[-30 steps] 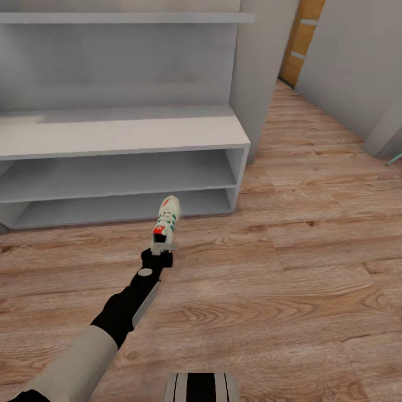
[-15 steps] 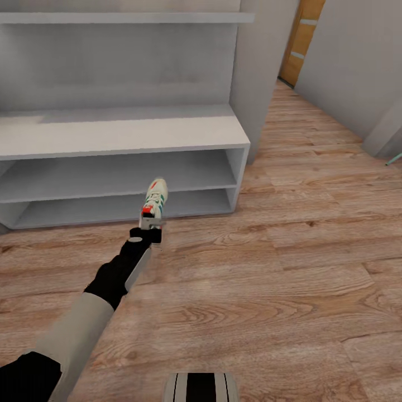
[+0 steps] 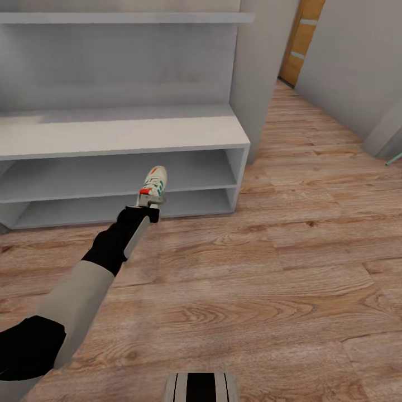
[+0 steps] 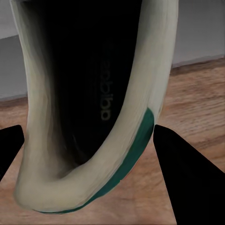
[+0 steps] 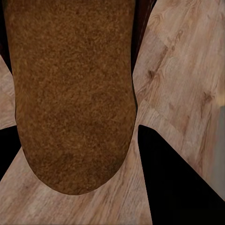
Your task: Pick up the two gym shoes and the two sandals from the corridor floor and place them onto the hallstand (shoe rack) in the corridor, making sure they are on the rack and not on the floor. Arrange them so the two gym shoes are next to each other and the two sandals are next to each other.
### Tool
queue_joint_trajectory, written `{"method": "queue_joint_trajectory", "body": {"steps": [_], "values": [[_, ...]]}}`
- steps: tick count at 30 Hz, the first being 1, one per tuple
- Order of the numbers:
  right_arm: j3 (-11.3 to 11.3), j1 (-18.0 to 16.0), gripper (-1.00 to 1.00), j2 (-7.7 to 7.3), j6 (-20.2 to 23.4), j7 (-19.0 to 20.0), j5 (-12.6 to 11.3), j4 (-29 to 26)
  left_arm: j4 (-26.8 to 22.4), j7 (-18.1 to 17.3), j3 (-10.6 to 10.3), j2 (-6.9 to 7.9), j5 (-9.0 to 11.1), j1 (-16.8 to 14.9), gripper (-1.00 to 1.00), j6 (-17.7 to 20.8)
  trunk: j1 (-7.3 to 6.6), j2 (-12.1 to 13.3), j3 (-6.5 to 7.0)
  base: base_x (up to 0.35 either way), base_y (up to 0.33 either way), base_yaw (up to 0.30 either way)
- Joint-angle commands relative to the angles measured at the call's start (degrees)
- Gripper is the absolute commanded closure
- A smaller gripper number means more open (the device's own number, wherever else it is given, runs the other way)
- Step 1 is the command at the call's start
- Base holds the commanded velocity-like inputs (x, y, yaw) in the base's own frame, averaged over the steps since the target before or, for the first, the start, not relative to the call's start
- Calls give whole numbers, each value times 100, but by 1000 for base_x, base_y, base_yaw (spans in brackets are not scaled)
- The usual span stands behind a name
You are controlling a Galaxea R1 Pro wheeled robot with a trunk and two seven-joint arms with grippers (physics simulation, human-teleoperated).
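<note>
One cream-white gym shoe (image 3: 155, 181) with green stripes and a red heel patch hangs in the air, toe toward the hallstand (image 3: 123, 131), level with the front edge of its shelf compartments. My left gripper (image 3: 148, 202) is shut on its heel end. In the left wrist view the gym shoe's dark opening (image 4: 84, 93) sits between the fingers (image 4: 183, 178), above the corridor floor (image 3: 279, 279). In the right wrist view a brown sandal (image 5: 75, 93), seen sole-on, sits held between the fingers (image 5: 173, 178) of my right gripper (image 5: 70, 126), over wood planks.
The hallstand's flat top and both shelves hold nothing. A thin white wall shelf (image 3: 123, 17) hangs above it. A grey wall corner (image 3: 259, 72) stands beside the rack, with an orange door (image 3: 301, 39) down the corridor. My base (image 3: 201, 388) shows at the bottom edge.
My left arm has lifted the gym shoe and carried it forward and slightly left, from above the floor up to the front of the hallstand's shelves. The camera has stayed still.
</note>
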Motion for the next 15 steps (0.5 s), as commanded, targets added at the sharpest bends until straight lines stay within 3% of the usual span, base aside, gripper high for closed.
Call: {"method": "queue_joint_trajectory", "body": {"steps": [1, 15], "values": [[-4, -3, 100, -3, 26, -19, -26, -5, -4, 53, -23, 7, 71, -64, 100, 84, -1, -2, -5, 0, 0, 0], [-4, -1, 100, -1, 26, -20, -25, -5, 92, 74, -21, 1, 73, -336, 100, 262, -1, -2, -5, 0, 0, 0]]}}
